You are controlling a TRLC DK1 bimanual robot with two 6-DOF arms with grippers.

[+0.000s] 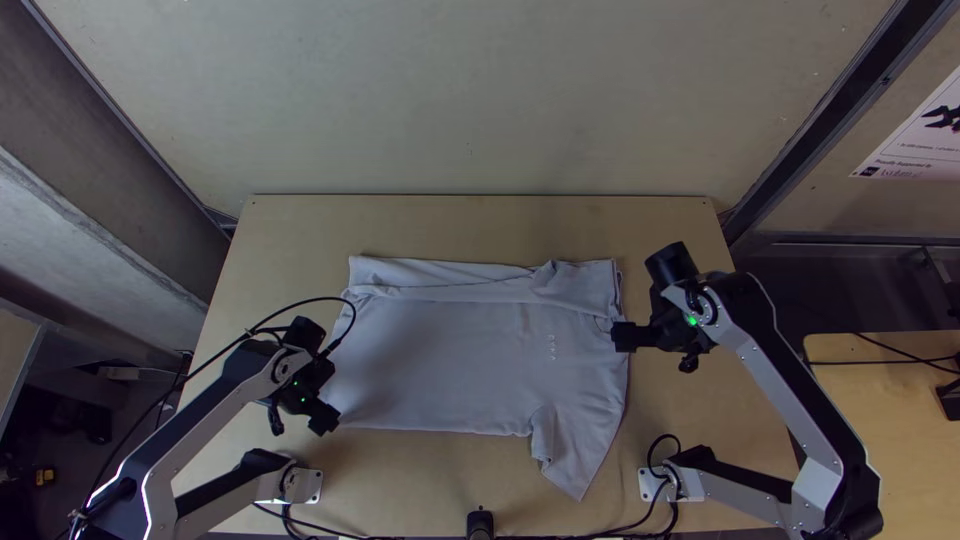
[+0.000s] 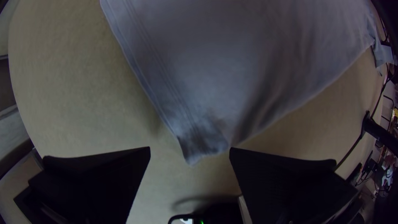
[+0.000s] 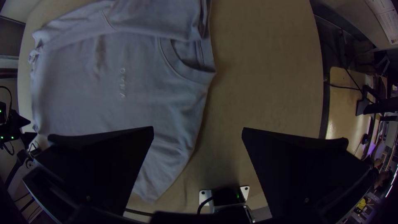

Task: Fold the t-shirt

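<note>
The t-shirt lies spread on the table with its far side folded over, and the left claw and the right claw, both opened wide, are near its opposite ends.

T-shirt cropped in left wrist view, poster print seemingly too small

Grey t-shirt, corner near left end effector, fingers parted, wooden table
</note>
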